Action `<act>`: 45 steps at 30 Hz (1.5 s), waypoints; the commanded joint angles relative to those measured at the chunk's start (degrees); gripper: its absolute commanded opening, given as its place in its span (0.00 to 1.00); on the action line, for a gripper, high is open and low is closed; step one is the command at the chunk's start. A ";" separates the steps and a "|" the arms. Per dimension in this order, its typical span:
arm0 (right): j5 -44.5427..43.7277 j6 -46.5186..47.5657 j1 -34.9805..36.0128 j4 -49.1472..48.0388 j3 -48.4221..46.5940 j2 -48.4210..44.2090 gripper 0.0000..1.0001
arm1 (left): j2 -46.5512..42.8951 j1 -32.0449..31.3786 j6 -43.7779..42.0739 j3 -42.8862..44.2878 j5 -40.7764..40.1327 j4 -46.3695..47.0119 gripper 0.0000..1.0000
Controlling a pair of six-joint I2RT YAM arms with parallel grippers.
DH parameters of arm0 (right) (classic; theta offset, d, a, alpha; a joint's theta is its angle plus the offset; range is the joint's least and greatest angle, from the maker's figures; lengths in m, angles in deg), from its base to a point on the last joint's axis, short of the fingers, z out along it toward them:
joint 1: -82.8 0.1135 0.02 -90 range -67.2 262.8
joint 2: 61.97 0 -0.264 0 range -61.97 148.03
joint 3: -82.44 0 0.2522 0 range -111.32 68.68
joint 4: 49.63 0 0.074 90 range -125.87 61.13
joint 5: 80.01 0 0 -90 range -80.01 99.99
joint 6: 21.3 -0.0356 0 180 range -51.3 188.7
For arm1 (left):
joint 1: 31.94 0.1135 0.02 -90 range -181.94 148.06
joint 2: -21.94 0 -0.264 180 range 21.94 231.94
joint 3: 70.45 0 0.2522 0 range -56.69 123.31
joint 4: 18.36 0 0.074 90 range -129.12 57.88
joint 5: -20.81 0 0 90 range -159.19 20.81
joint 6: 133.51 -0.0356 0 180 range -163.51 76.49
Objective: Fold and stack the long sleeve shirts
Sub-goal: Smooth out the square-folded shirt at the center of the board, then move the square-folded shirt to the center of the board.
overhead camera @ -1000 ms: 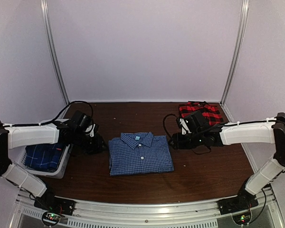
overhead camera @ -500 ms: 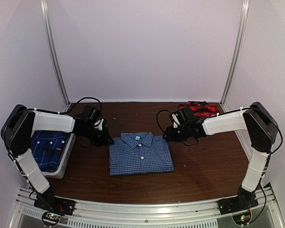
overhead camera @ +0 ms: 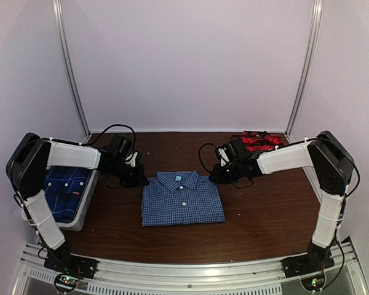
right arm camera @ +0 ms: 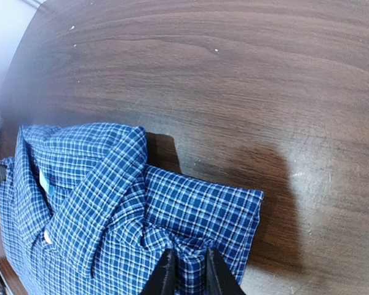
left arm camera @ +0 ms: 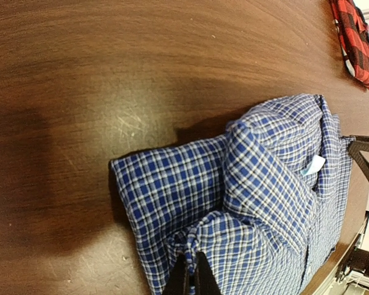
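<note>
The blue-and-white gingham shirt (overhead camera: 182,198) lies folded, collar to the back, on the brown table. My left gripper (overhead camera: 139,180) is at its back left corner and is shut on a pinch of its cloth (left arm camera: 234,203), seen in the left wrist view with the gripper (left arm camera: 192,263) at the bottom. My right gripper (overhead camera: 216,177) is at the back right corner, its jaws (right arm camera: 186,263) closing on a fold of the same shirt (right arm camera: 98,184). The red-and-black plaid shirt (overhead camera: 258,141) lies folded at the back right. The darker blue plaid shirt (overhead camera: 63,192) is in a bin at the left.
A white bin (overhead camera: 86,210) stands at the table's left edge beside the left arm. Black cables loop behind both wrists. White walls and metal posts close the back and sides. The red shirt (left arm camera: 355,37) shows at the top right of the left wrist view.
Both grippers have moved inward and toward the back, from beside the gingham shirt's sides to its two back corners. The shirt has stayed where it was.
</note>
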State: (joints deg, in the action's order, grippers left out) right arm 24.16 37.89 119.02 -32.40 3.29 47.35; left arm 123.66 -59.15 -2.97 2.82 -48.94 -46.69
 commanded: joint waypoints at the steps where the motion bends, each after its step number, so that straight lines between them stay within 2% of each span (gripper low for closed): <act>1: -0.63 0.50 -0.13 0.80 -1.86 -0.65 0.14 | 0.43 0.39 -0.85 1.70 0.75 2.21 0.00; 7: -4.33 0.49 -0.26 1.08 0.35 -4.58 0.00 | 0.60 0.39 -1.55 2.31 -0.77 1.86 0.00; 21: -4.94 0.36 -2.01 0.65 1.38 -0.78 0.00 | 5.53 1.64 -3.01 4.36 -3.80 1.68 0.00; 23: -4.88 0.72 -2.15 1.41 0.92 -0.37 0.03 | 6.19 2.09 -3.53 4.88 -4.22 1.30 0.00; 28: -5.59 1.97 -2.20 4.17 -0.46 -1.96 0.21 | 6.91 2.36 -5.76 8.33 -5.68 -1.80 0.15; 34: -8.16 3.08 -2.10 8.26 0.05 -7.97 0.35 | 2.98 1.93 -8.20 12.92 -11.65 -7.19 0.31; 40: -7.92 1.75 0.56 8.98 2.79 -13.71 0.34 | -2.03 -2.65 -6.33 14.32 -12.67 -8.97 0.34; 45: -5.92 -0.49 4.23 6.70 4.32 -14.04 0.31 | -1.53 -10.24 -1.34 13.93 -8.22 -4.10 0.34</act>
State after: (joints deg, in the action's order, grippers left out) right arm 17.56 39.44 120.64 -25.10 5.44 33.09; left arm 122.19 -63.74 -8.20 15.82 -60.07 -54.30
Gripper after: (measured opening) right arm 0.316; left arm 0.342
